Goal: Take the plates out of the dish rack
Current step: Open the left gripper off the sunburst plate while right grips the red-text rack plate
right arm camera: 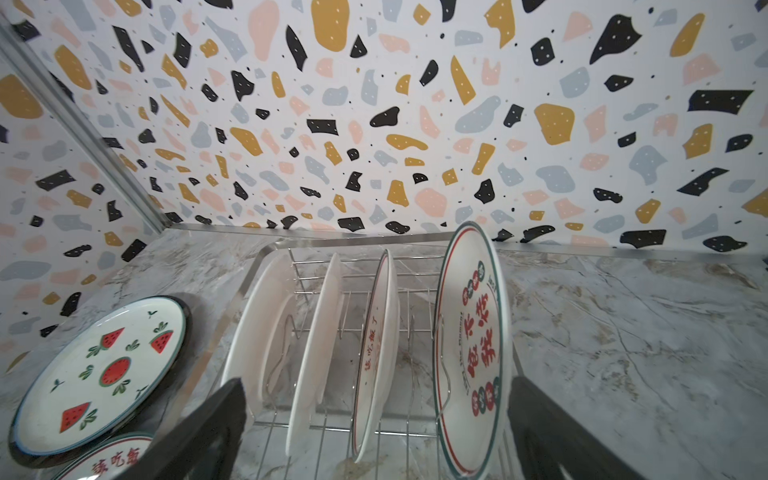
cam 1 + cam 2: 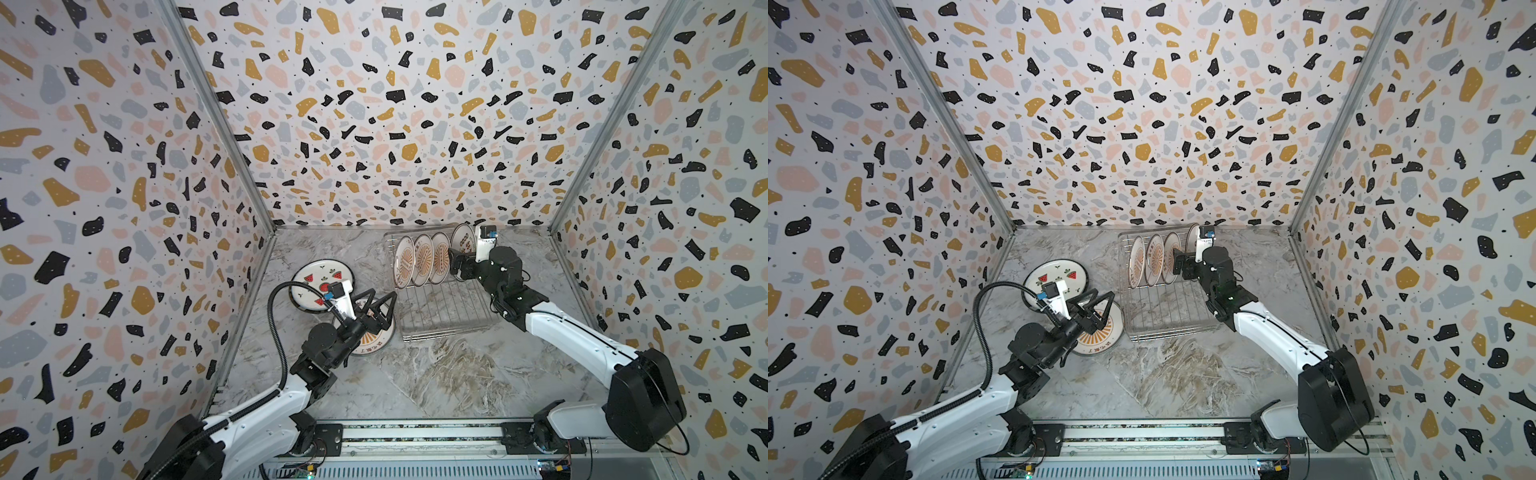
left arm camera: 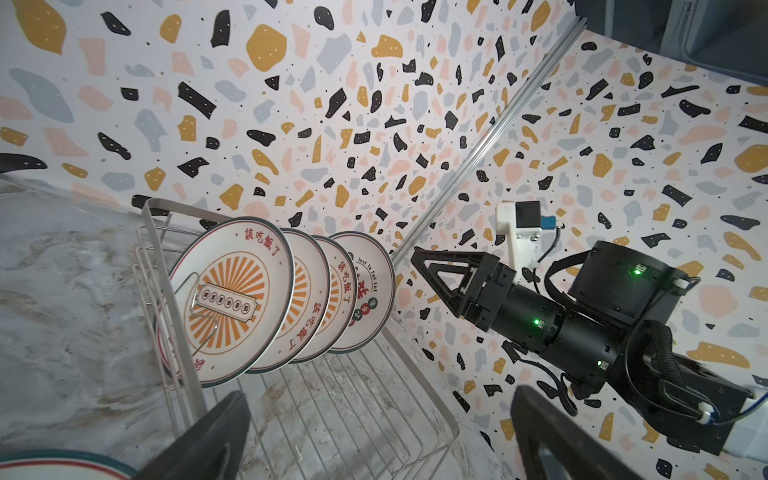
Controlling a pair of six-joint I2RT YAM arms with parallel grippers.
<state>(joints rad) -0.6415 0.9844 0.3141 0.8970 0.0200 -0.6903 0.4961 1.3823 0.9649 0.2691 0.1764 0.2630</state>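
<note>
Though both grippers are open and hold nothing, four plates (image 2: 424,259) stand on edge in the rack (image 2: 444,316), which sits toward the worktop's (image 2: 436,374) back edge, right of its middle. The rack's long axis runs from the front edge toward the back edge, with its far end almost at the back edge. The plates occupy that far end in a row running left to right across the rack. Each stands between the prongs with a slight lean, its printed face turned toward the worktop's left edge. Three carry the orange sunburst. The fourth, at the right end of the row, is a green-rimmed plate (image 2: 462,239) with red characters.

The right gripper (image 2: 454,262) reaches over the rack from the right and points mainly toward the back wall, jaws spread wide near the green-rimmed plate. The left wrist view shows a gap between its fingertips and that plate's rim.

Left of the rack two more plates lie flat and face up on the worktop. A watermelon plate (image 2: 309,276) is nearer the left edge, and a sunburst plate (image 2: 374,347) lies just beside the rack's near left corner. Their rims meet, but I cannot tell whether one overlaps the other. The left gripper (image 2: 382,301) hovers over the sunburst plate, jaws wide apart, pointing toward the rack.
</note>
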